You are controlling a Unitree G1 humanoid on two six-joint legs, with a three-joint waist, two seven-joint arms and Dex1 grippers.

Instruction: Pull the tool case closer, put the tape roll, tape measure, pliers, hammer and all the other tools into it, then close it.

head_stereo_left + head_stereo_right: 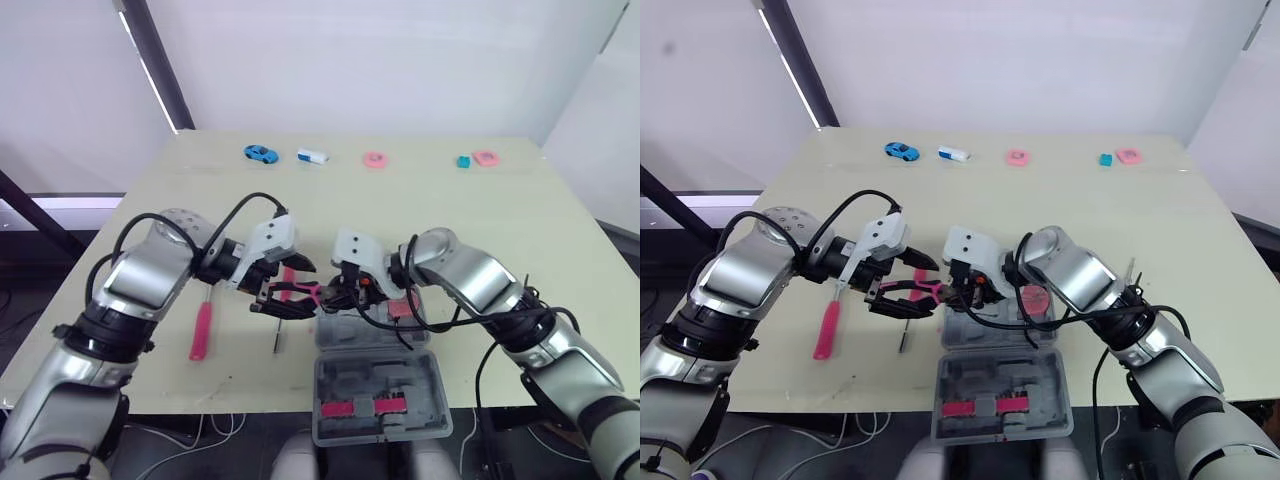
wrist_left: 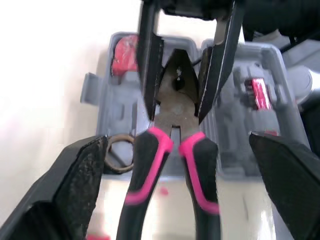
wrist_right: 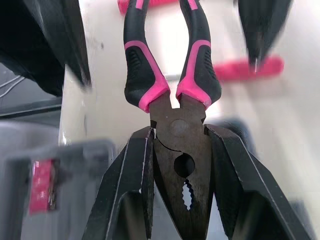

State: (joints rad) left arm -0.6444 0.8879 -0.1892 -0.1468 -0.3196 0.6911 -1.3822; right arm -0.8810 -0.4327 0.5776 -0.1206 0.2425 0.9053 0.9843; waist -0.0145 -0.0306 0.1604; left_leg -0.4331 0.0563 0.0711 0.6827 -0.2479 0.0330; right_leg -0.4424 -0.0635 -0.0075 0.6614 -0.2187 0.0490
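While right gripper clamps the pliers by the metal head just beside the open tool case, left gripper gapes wide. Pink handles sit between its fingers, untouched.

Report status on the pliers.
Right gripper shut on pliers head, beside open tool case. Left gripper open, fingers either side of the handles. Pink-handled tool lies on table, left of case.

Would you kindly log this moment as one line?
right gripper: shut on pink-handled metal pliers | left gripper: open, flanking pliers | grey plastic tool case: open
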